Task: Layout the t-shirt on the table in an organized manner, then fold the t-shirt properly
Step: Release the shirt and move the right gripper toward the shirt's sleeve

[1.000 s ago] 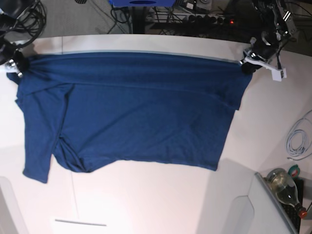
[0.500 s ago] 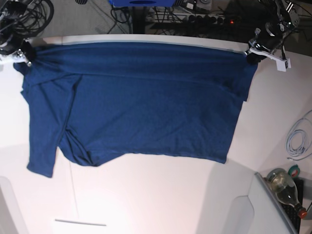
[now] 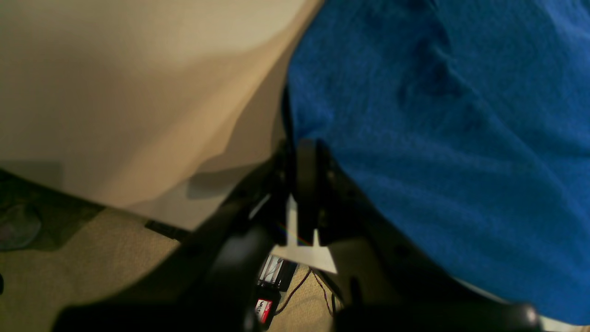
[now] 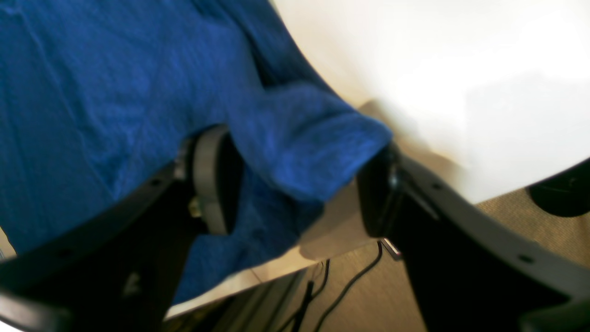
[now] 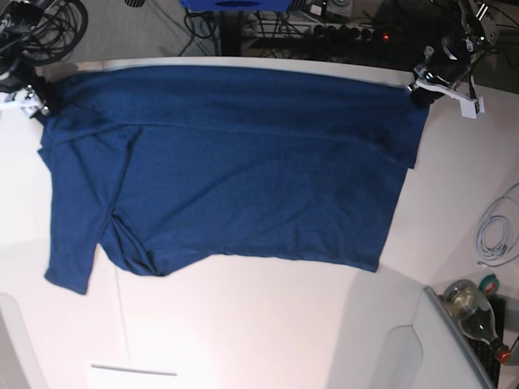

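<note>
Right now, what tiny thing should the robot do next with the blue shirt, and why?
Probably lift both grippers away. The t-shirt lies spread along the far edge of the table. The right gripper stands open around its corner, and the left gripper sits at the other corner, nearly shut. A sleeve is left folded over.

The dark blue t-shirt (image 5: 243, 170) lay spread nearly flat across the far part of the white table (image 5: 268, 324), its top edge along the table's far rim. One sleeve lay folded and creased at the base view's left.
</note>
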### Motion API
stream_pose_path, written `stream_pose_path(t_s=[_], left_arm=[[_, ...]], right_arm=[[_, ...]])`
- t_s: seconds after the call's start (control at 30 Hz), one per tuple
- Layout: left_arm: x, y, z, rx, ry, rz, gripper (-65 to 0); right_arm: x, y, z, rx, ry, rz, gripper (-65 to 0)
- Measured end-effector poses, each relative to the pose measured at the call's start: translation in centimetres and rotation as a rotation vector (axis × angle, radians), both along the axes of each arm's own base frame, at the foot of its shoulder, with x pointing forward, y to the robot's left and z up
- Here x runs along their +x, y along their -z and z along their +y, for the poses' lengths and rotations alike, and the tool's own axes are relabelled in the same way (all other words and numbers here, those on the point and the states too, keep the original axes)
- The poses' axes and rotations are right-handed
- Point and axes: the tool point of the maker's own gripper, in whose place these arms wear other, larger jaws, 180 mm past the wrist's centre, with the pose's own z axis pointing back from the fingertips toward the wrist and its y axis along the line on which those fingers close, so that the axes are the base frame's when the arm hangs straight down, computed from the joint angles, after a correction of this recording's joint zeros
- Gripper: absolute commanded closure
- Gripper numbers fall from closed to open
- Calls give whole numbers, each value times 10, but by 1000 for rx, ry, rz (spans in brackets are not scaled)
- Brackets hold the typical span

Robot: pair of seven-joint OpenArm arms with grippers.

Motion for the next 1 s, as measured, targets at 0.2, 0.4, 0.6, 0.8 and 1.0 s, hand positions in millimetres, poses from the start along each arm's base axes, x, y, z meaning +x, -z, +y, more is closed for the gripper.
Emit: stream_pose_path(t_s=[0.2,0.4,0.6,0.8,1.0], left_arm=[[-14,-11,38,44,-126,-20,-484],[-15,-34,74,107,-209,-62,-495],[-16,-58,111,172,-283,-118,-494],[-17,-62,117,178,-308,-132,-332],[-22,-59,116,179,-309,-118,0]], right_arm=[[-8,-20,-16,-104,44,-37,-377],[12,-65,-43,-260,45,-146,-377],[37,-83,-48,-289,32,-204,-377],[157,-76,-49,-250,-182,-284,-377],[223,-36,-43,-261,-257,-281,-381]])
